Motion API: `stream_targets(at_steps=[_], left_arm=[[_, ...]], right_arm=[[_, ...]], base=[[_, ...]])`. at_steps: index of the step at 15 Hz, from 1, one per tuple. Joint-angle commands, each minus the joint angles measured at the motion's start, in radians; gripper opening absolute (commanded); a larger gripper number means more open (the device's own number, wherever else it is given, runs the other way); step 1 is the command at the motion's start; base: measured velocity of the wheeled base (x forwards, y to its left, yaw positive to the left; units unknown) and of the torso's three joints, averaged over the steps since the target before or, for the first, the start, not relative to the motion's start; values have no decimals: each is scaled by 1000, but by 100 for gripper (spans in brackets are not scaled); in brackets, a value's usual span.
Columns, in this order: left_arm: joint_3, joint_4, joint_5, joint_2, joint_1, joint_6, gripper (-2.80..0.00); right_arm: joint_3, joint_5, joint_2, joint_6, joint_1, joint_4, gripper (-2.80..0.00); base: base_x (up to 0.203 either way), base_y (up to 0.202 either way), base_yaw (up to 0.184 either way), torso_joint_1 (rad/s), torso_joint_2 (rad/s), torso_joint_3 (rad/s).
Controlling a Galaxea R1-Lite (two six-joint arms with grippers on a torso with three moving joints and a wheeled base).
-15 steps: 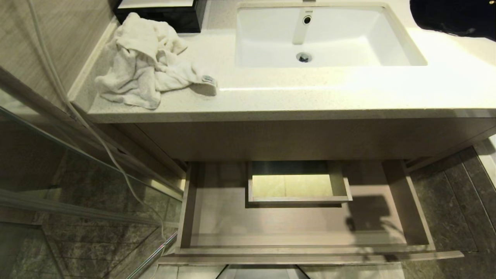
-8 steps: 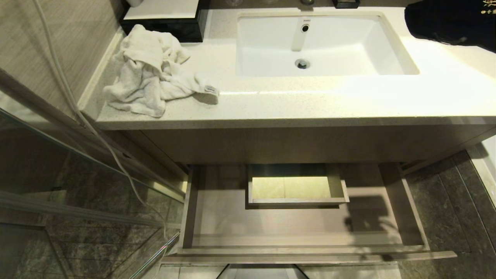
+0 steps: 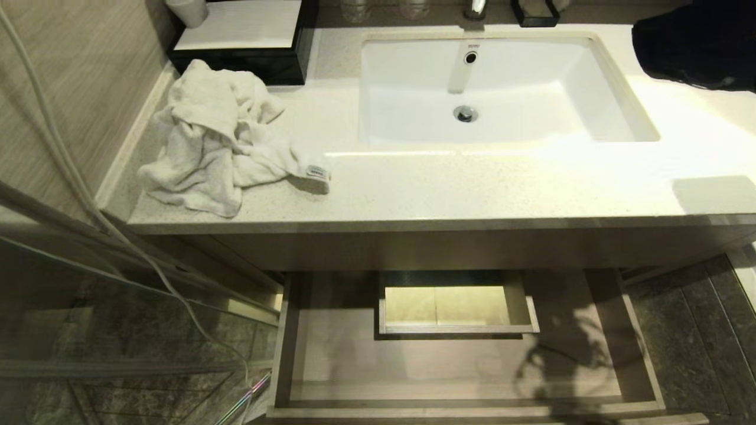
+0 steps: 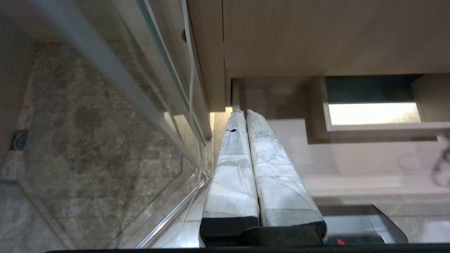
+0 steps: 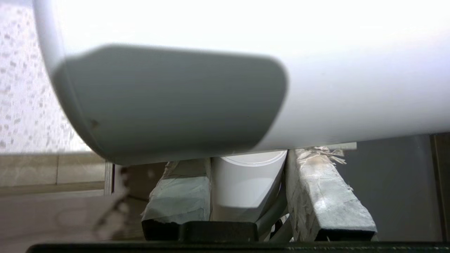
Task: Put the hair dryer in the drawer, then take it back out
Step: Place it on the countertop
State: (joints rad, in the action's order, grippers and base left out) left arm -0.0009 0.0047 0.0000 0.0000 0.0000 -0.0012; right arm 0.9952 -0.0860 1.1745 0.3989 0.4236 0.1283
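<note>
- Right wrist view: right gripper [image 5: 248,196] clamps the hair dryer [image 5: 316,88] by its white handle, barrel up close
- Drawer [image 3: 331,360] stands pulled out under the counter's [image 3: 472,189] front edge
- Left gripper [image 4: 246,116], fingers pressed together, hangs by the drawer's left corner
- Crumpled towel [image 3: 212,141] sits at the counter's left edge, sink [image 3: 502,88] toward the back

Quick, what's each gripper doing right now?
Left gripper: shut, empty, beside the open drawer.
Right gripper: shut on the hair dryer, gripping its handle.
</note>
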Motion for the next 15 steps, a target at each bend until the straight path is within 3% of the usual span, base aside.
stream_targets(at_steps=[1,7,11,15], left_arm=[[0,0,0,-2,0,0,-280],[0,0,0,-1,0,0,-280],[-1,0,0,-2,0,0,-280],[-1,0,0,-2,0,1,-280]], right_arm=[[33,-1,33,3,0,3,-280],[354,-3,271,65,4,-12,-280],[495,-33,382,220,25,-77,-280],[516,-122,429,278,37,-123,-280]], base=[[0,0,0,321,-50,247],[0,0,0,223,-54,164],[0,0,0,9,-3,8],[0,0,0,0,0,0]])
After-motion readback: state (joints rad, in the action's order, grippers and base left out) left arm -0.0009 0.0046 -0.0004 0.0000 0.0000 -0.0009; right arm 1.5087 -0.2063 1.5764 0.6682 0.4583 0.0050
